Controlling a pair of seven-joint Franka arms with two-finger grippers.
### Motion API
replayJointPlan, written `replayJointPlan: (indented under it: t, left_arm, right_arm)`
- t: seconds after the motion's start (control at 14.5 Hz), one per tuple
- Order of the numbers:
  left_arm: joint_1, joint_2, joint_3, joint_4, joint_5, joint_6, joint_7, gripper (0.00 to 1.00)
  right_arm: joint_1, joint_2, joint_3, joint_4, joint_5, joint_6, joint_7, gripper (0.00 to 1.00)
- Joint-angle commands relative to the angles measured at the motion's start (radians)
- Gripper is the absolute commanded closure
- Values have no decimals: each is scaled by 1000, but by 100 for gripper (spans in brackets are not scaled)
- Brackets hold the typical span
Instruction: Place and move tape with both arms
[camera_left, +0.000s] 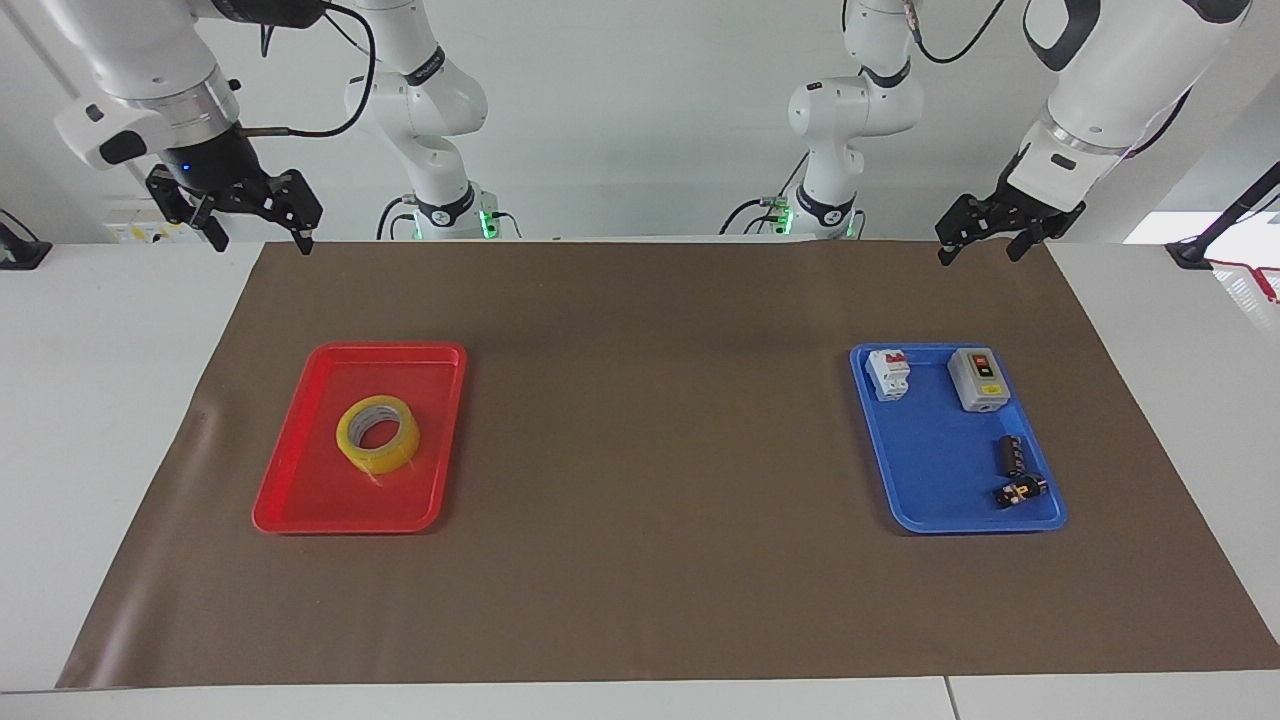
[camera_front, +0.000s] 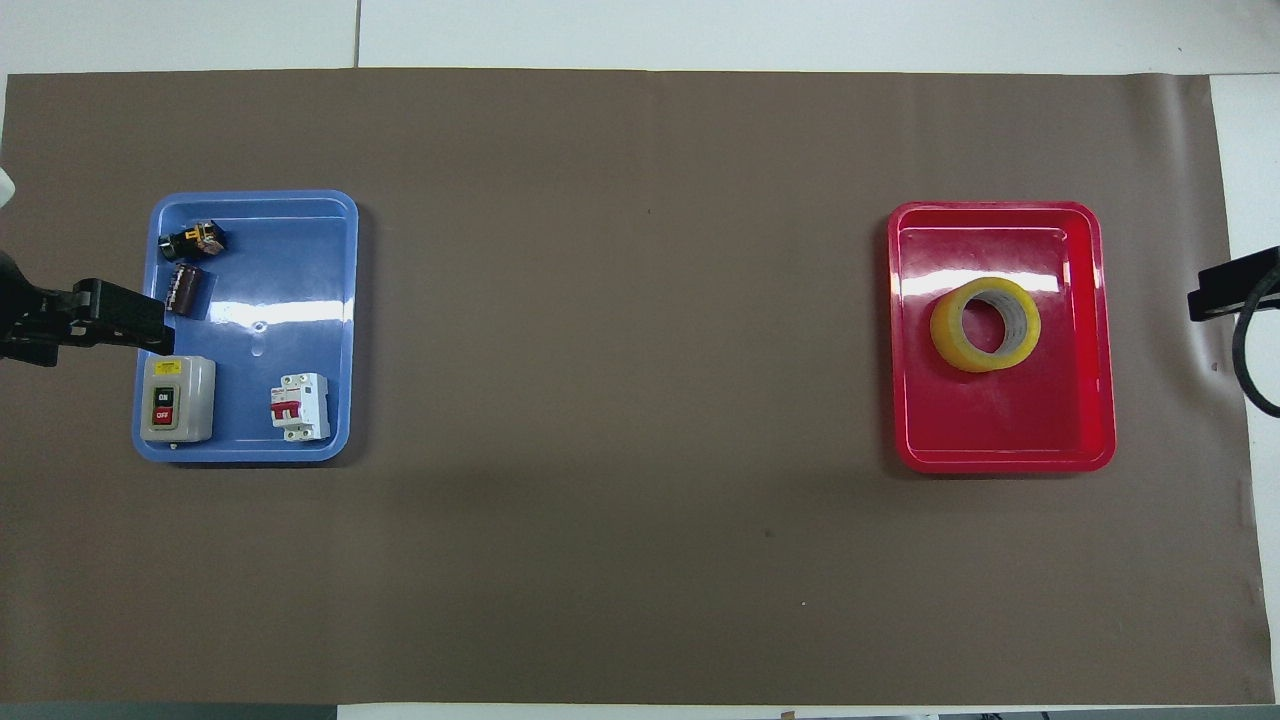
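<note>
The yellow tape lies flat in the red tray, a bit toward the tray's 1 o'clock corner in the facing view. The right gripper hangs up in the air at 11 o'clock from the red tray, fingers spread and holding nothing. The left gripper waits at 1 o'clock from the blue tray, fingers spread too.

One tape, two trays, four electrical parts, two claws.

Bright, even, sharp light; glare on the red tray.
</note>
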Motion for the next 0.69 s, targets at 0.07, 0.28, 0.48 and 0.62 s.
replayJointPlan:
  t: [0.07, 0.28, 0.48, 0.62]
  left_arm:
    - [18, -23, -12, -28, -14, 10, 9, 0]
    - [18, -23, -12, -28, -14, 10, 9, 0]
    - [18, -23, -12, -28, -14, 10, 9, 0]
    - [18, -23, -12, -28, -14, 10, 9, 0]
  right_arm:
    - [-11, -13, 6, -15, 9, -5, 12, 0]
    - [-5, -6, 8, 2, 5, -23, 14, 0]
    - [-5, -2, 26, 4, 46, -17, 21, 0]
    - [-7, -3, 29, 2, 60, -11, 21, 0]
